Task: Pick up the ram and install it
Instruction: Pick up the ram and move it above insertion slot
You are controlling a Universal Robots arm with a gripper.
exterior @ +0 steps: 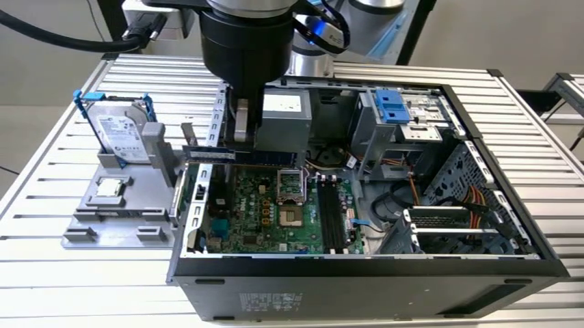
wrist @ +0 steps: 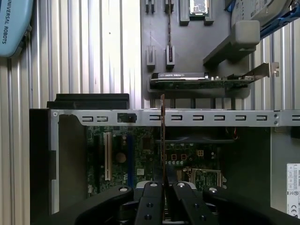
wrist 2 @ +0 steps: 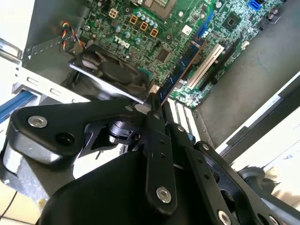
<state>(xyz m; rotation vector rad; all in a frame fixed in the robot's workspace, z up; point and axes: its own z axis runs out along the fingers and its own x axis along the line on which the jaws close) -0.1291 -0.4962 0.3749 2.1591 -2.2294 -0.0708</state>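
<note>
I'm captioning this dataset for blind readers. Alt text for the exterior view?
The gripper holds the ram over the motherboard of an open computer case; a hard drive stands in a grey holder at the exterior view's left.

Open room above the green board (exterior: 264,212); grey box (exterior: 283,116) and case wall (exterior: 217,119) stand by the hand (exterior: 242,140) and ram (exterior: 273,156)

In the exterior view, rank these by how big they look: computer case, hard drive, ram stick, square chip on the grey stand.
1. computer case
2. hard drive
3. ram stick: much longer than the drive but far thinner. It is held raised in the gripper, so nearness makes this place unsure.
4. square chip
</note>
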